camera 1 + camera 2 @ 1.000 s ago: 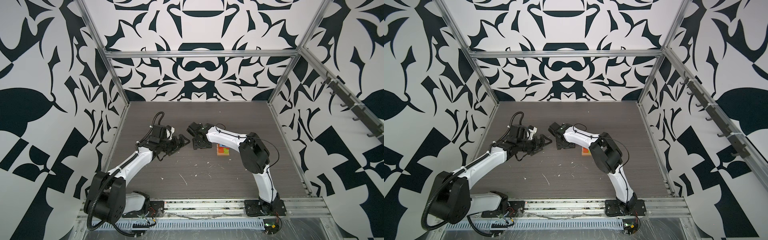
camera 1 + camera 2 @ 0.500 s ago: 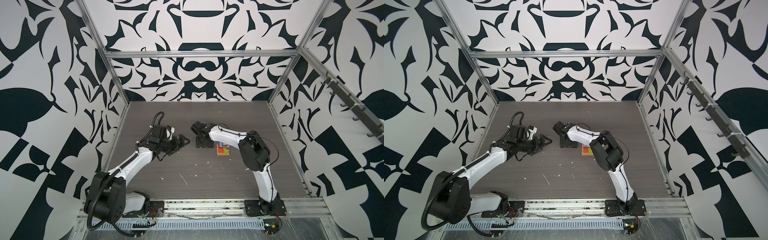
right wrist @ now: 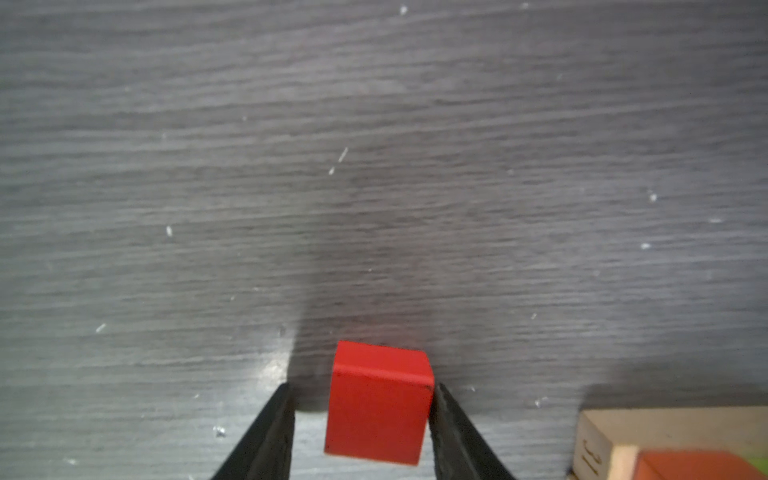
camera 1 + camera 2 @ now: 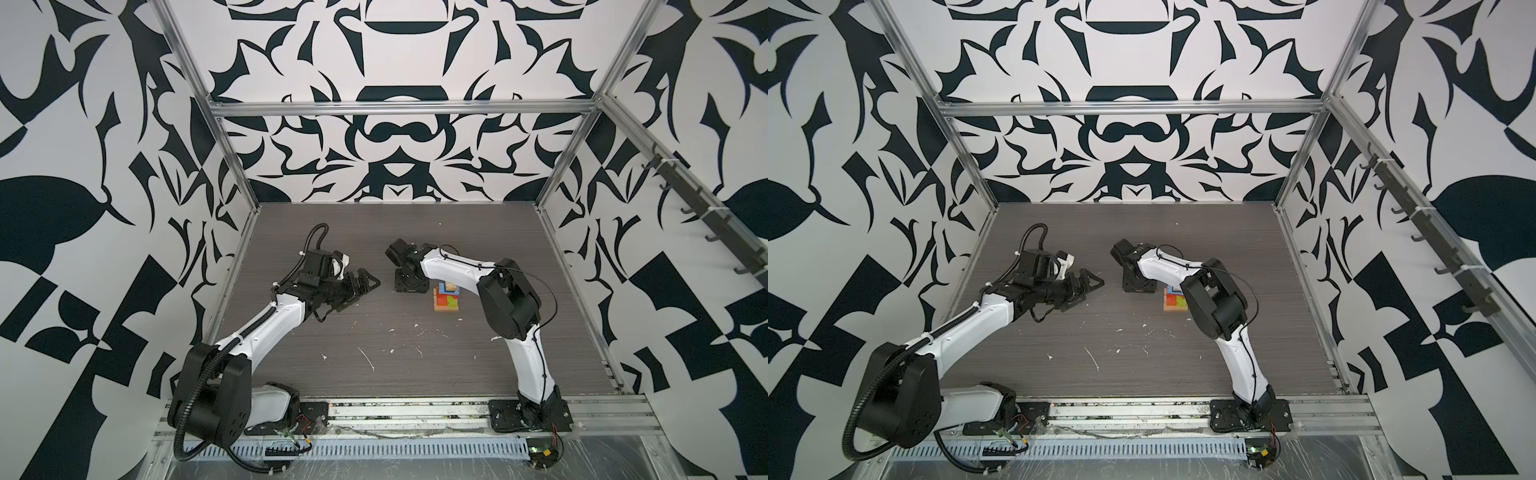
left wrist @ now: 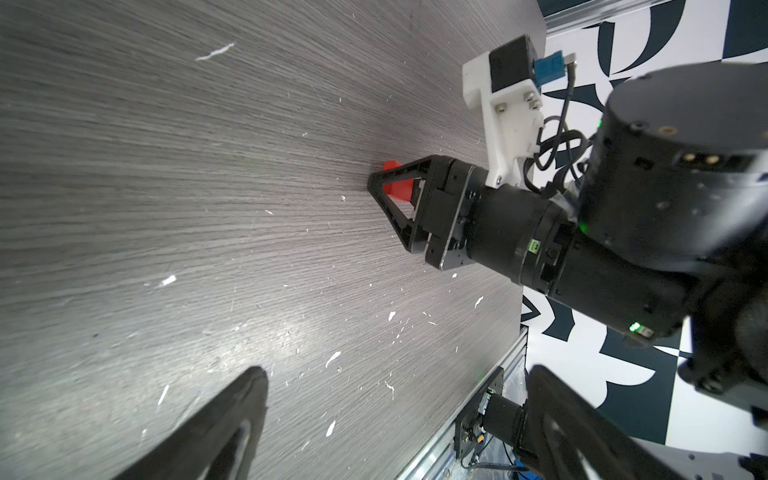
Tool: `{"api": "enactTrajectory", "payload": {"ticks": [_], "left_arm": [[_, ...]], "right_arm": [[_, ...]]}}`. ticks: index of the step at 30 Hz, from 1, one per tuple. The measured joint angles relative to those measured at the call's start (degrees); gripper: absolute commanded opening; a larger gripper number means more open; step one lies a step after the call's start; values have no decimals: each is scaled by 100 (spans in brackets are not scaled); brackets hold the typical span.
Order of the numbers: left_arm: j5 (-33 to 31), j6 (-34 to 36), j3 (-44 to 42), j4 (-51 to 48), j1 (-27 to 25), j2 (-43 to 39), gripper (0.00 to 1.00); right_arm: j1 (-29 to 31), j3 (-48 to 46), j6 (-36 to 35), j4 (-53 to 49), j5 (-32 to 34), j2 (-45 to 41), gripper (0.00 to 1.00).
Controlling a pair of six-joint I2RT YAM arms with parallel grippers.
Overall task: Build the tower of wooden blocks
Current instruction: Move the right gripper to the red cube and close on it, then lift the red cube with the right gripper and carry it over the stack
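We noted the right arm (image 4: 457, 266) bent forward, with the right gripper (image 3: 362, 388) pointed down at the table (image 4: 374, 374). Its claw straddled the red cube (image 3: 378, 407): one finger touched it, the other stood just clear. The cube sat on the table, just beside the wood block tower (image 4: 446, 297). The left gripper (image 4: 365, 293) hovered nearby, spread wide and empty. Black-and-white patterned walls (image 4: 395, 145) enclosed the scuffed grey surface.

A dark grey wood-grain tabletop (image 4: 415, 374) lay littered with white flecks (image 4: 368, 360). Black-and-white patterned walls (image 4: 399, 158) stood behind an aluminium frame (image 4: 399, 109). A hook rail (image 4: 715, 216) ran along one side.
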Motion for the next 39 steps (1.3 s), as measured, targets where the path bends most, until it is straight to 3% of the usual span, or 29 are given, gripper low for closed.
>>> {"api": "enactTrajectory", "payload": {"ticks": [9, 28, 39], "left_arm": [[2, 17, 0, -2, 0, 0, 99], [2, 17, 0, -4, 0, 0, 99], [2, 17, 0, 0, 0, 0, 99]], "right_arm": [[-33, 232, -129, -61, 15, 144, 44], [-33, 247, -264, -240, 90, 138, 25], [-33, 280, -369, -623, 197, -188, 23]]}}
